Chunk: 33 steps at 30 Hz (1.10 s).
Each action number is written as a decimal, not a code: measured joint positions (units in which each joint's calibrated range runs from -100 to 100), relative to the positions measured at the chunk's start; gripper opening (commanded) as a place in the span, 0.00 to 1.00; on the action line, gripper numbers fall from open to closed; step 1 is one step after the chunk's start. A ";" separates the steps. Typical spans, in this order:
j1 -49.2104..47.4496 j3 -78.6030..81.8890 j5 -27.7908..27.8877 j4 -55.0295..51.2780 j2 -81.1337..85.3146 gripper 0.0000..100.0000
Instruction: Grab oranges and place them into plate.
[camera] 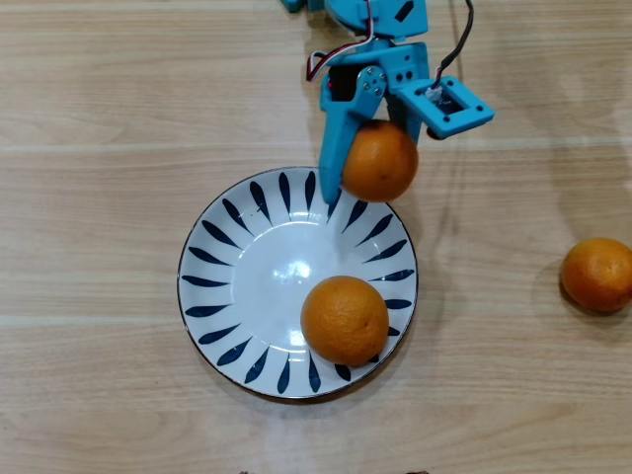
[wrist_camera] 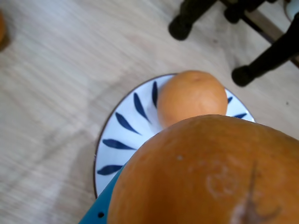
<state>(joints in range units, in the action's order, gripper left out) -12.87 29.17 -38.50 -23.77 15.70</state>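
My blue gripper [camera: 371,170] is shut on an orange [camera: 383,158] and holds it over the upper right rim of the white plate with dark blue leaf strokes [camera: 222,267]. A larger orange [camera: 344,319] lies in the plate at its lower right. Another orange [camera: 597,274] lies on the table far to the right. In the wrist view the held orange [wrist_camera: 210,172] fills the lower part, with a blue finger [wrist_camera: 99,213] beside it. Beyond it the orange in the plate [wrist_camera: 191,95] and the plate's rim [wrist_camera: 119,140] show.
The wooden tabletop [camera: 99,148] surrounds the plate. The arm's body and cables [camera: 395,30] are at the top middle of the overhead view. Black chair or stand legs [wrist_camera: 187,18] show at the top right of the wrist view.
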 measured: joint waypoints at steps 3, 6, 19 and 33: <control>4.22 -0.62 0.05 -0.09 -3.98 0.31; 7.43 -0.62 0.05 -0.09 -6.60 0.33; 6.84 0.97 -0.21 0.00 -8.38 0.54; -10.13 -6.55 -3.39 0.00 -8.38 0.38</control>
<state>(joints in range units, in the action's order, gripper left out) -23.01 22.62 -41.89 -23.77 7.32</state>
